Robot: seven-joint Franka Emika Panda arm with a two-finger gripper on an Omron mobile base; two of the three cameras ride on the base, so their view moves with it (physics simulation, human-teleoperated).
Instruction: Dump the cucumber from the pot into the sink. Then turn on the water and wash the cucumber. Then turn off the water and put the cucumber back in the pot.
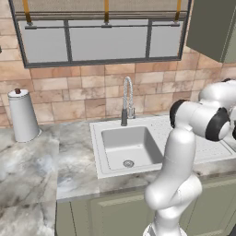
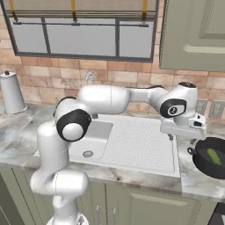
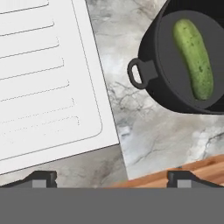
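1. Marbled grey counter (image 2: 26,132) runs under a brick-tiled wall and a window.
2. White sink (image 2: 132,145) is set into it, basin left, drainboard right.
3. Black pot (image 2: 212,165) stands on the counter right of the sink, one loop handle toward the drainboard.
4. Gripper (image 3: 112,177) hovers over the counter beside the pot, fingertips (image 3: 42,177) wide apart, holding nothing.
5. Cucumber (image 3: 193,58) lies flat inside the pot; in the hand view its long axis runs nearly top to bottom.
6. No readable writing.
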